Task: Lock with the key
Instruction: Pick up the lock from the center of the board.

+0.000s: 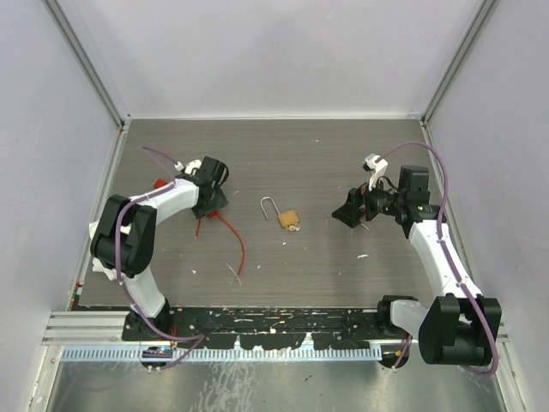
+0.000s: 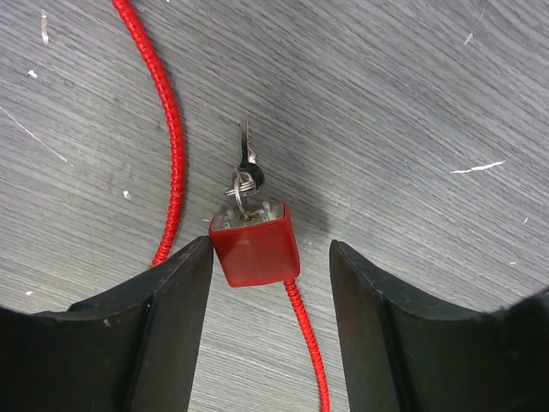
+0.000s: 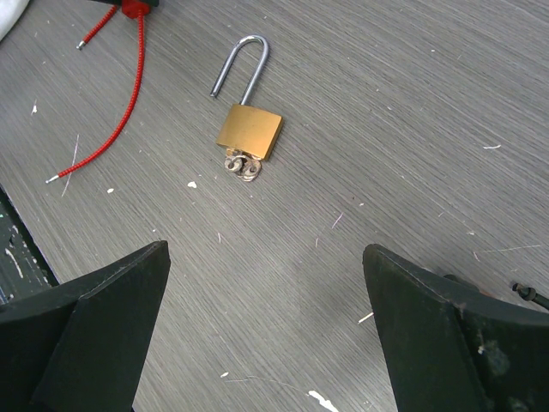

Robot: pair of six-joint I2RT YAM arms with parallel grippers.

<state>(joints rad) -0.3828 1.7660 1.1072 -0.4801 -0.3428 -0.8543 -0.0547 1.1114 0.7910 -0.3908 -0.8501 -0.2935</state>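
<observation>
The left tool (image 2: 270,249) is low over the table (image 1: 326,163), jaws apart, straddling the red lock body (image 2: 256,245). The left finger (image 2: 184,283) is at the body's corner; whether it touches cannot be told. The right finger (image 2: 360,292) stands clear of it. The key (image 2: 250,167) lies flat on the table just beyond the fingertips, joined by a small ring to the far end of the red lock body. The red cable (image 2: 174,129) curves past on the left side and runs on below the body. The right tool (image 3: 266,257) hovers with its jaws fully apart, gripping nothing. A brass padlock (image 3: 250,130) lies mid-table, shackle open, apart from both tools.
</observation>
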